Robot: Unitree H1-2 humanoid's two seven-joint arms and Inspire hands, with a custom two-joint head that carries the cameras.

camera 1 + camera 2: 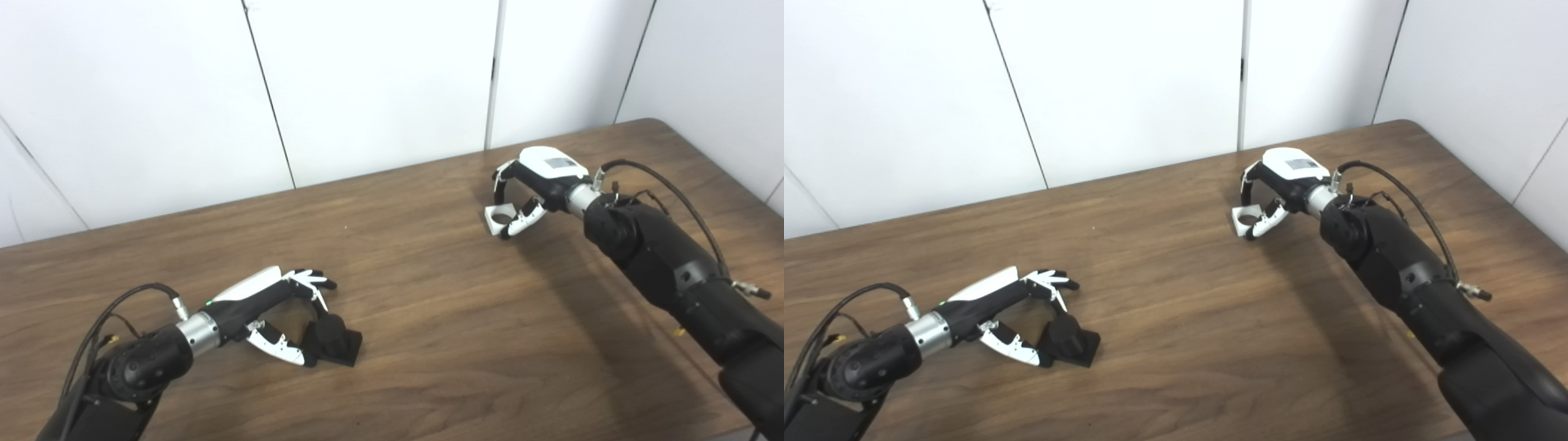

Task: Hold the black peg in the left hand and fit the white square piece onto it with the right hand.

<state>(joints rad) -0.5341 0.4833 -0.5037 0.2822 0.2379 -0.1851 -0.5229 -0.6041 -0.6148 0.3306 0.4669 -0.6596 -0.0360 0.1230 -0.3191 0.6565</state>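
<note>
Black peg [334, 341]: shape hard to read, dark on dark against the fingertips; only a rounded upper part on a flat square base can be made out. It sits on the wooden table [429, 318]. Left hand [278, 312] is around it, fingers [312, 283] arched over its top and far side, thumb [282, 348] at its near side. Firm grasp or loose contact: cannot tell.

White square piece [499, 218]: partly covered by the right hand [530, 184]; a round hole shows in its upper face. It lies at the fingertips, left of the palm, between the curled fingers [499, 180] on its far side and the thumb [523, 220] against its near edge. Hand closed around it; whether it is lifted off the table cannot be told.

The two hands are well apart.
</note>
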